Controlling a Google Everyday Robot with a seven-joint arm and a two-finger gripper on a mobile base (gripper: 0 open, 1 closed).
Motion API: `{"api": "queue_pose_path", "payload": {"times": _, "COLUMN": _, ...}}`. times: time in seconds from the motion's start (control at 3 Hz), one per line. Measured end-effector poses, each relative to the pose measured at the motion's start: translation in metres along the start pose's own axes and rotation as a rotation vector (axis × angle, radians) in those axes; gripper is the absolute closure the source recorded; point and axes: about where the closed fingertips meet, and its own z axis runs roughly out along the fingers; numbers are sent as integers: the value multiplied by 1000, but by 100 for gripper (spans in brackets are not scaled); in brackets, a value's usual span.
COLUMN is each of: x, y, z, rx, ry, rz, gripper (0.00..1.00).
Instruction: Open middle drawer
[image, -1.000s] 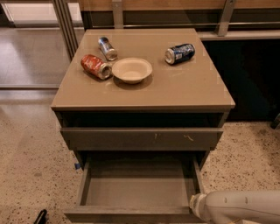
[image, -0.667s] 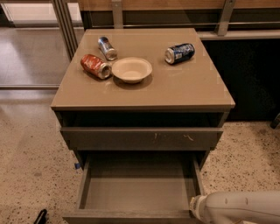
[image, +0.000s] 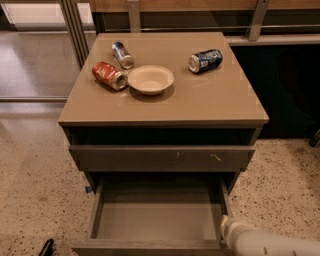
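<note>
At bottom centre of frame: middle drawer (image: 155, 220), pulled well out, grey inner tray in full view, front edge almost at the bottom frame edge. Side walls and back wall visible, nothing seen inside.

At lower right: gripper (image: 226, 231) on a white arm, right at the drawer's right front corner, touching or just beside the side wall; cannot tell which. Open or closed: cannot tell.

Directly above the tray: taller drawer front (image: 162, 158) with pale scratch marks, shut or nearly so, a dark gap over it under the counter (image: 200, 105) edge.

On the counter, toward the back left: red can (image: 109, 76) on its side, silver can (image: 122, 54) on its side just behind it, beige bowl (image: 150, 79) upright just beside both. Blue can (image: 205, 60) on its side, upper right, well apart from the bowl.

Open speckled floor (image: 35, 170) to the left and right of the cabinet. Small black object (image: 46, 247) at the bottom left edge.
</note>
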Motion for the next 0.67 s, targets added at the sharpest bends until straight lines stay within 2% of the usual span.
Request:
{"api": "queue_pose_path", "payload": {"times": 0.33, "x": -17, "y": 4, "z": -13, "rx": -2, "ry": -98, "rz": -8, "gripper": 100}}
{"api": "queue_pose_path", "payload": {"times": 0.67, "x": -19, "y": 4, "z": -14, "rx": -3, "ry": -107, "rz": -12, "gripper": 81}}
